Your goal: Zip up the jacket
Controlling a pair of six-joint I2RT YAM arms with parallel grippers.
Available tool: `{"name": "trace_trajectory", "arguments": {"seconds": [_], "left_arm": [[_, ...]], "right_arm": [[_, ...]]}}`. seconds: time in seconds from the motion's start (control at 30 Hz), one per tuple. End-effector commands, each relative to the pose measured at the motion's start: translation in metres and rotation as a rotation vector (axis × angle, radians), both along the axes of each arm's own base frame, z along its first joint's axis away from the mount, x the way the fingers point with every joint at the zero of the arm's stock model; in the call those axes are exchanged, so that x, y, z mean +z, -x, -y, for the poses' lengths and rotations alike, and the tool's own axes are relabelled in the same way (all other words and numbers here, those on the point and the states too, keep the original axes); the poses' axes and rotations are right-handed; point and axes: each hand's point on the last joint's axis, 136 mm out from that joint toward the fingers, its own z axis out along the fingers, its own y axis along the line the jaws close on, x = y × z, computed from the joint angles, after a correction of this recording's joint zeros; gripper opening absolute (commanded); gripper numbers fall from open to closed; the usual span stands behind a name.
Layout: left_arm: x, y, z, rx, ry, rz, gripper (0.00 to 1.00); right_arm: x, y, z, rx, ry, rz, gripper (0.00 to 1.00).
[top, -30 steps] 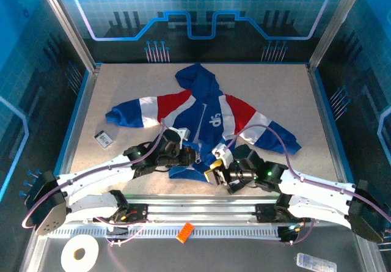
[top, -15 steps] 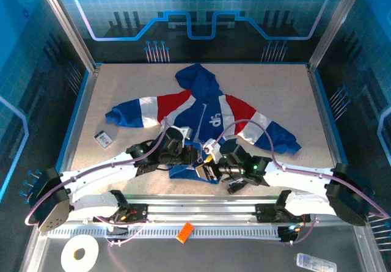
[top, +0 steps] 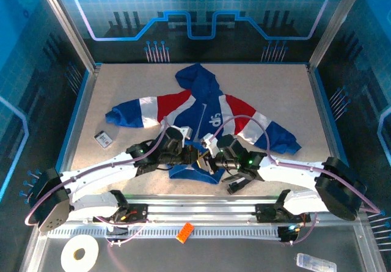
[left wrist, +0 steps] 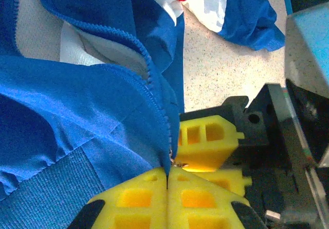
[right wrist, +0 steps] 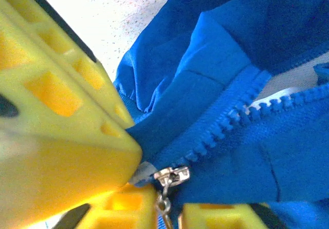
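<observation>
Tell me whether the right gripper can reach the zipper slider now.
Probably yes: the zipper slider sits bare just ahead of the right gripper, its pull hanging between the fingers; nothing covers it.

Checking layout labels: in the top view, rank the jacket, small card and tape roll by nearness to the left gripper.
1. jacket, pinched by the left gripper.
2. small card, off to its left.
3. tape roll, near-left corner.

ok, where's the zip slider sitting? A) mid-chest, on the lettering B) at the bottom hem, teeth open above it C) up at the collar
B: the right wrist view shows the slider at the bottom end of the jacket, with the teeth parted above it.
</observation>
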Motion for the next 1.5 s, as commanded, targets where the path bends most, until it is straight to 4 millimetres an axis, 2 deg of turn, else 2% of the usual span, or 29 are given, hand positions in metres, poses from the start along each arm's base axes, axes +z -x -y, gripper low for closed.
{"name": "trace_trajectory", "arguments": {"seconds": [0.0,0.13,0.3,0.37,0.4,0.43,0.53,0.77,1.0,1.1,1.47], "left_arm": [[0.003,0.002,0.000,-0.012,0.004,0.015,0.00],[-0.001,0.003,-0.003,-0.015,-0.013,0.018,0.00],[-0.003,0.002,-0.004,-0.029,-0.027,0.038,0.00],[-0.004,0.002,-0.006,-0.029,-0.034,0.043,0.00],[-0.005,0.003,-0.006,-0.032,-0.034,0.044,0.00],[-0.006,0.003,-0.007,-0.032,-0.037,0.042,0.00],[-0.007,0.003,-0.008,-0.035,-0.040,0.042,0.00],[-0.006,0.003,-0.007,-0.042,-0.038,0.044,0.00],[-0.009,0.005,-0.010,-0.049,-0.064,0.045,0.00],[-0.010,0.005,-0.010,-0.061,-0.070,0.050,0.00],[-0.018,0.015,-0.016,-0.142,-0.119,0.078,0.00]], "right_arm": [[0.022,-0.005,0.004,0.001,-0.041,0.040,0.10],[0.027,-0.001,0.011,0.030,-0.043,0.020,0.05],[0.031,0.009,0.008,0.120,-0.044,-0.018,0.03],[0.032,0.016,0.003,0.176,-0.046,-0.035,0.07],[0.032,0.018,0.002,0.196,-0.044,-0.043,0.13],[0.030,0.020,0.001,0.212,-0.039,-0.050,0.23],[0.026,0.021,0.000,0.230,-0.020,-0.053,0.26],[0.025,0.018,-0.001,0.234,-0.007,-0.045,0.08],[0.026,0.023,0.005,0.240,0.017,-0.053,0.06],[0.027,0.025,0.008,0.244,0.029,-0.056,0.00],[0.035,0.014,0.011,0.198,0.072,-0.108,0.00]]}}
